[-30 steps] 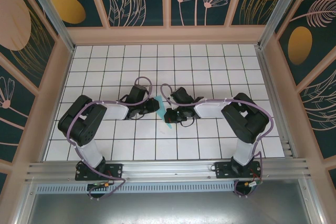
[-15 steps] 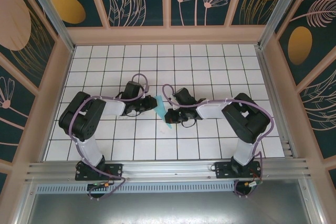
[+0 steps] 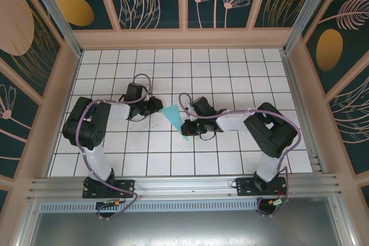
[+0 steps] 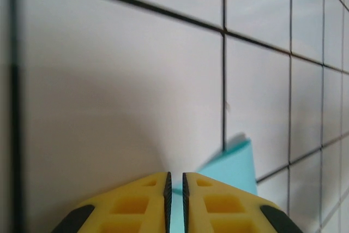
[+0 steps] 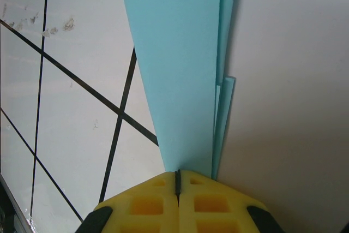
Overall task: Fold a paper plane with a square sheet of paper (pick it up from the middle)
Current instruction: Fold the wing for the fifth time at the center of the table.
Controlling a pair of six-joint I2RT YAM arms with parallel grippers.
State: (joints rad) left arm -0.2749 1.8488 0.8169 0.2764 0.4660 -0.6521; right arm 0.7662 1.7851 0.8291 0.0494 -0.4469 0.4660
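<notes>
The white tiled table is carrying both arms, which are reaching inward toward its middle. The turquoise paper plane is sitting between them, its wide end pointing far and its tip pointing near. The right gripper is pinching the plane's narrow near tip, jaws pressed tight together. The left gripper is at the plane's wide left end, not yet holding it, its jaws standing partly open with turquoise showing in the slit.

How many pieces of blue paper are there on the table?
1. The paper plane lies in the middle of the table, its narrow tip at the right gripper and its wide end beside the left gripper. A further piece could be hidden under the arms.
</notes>
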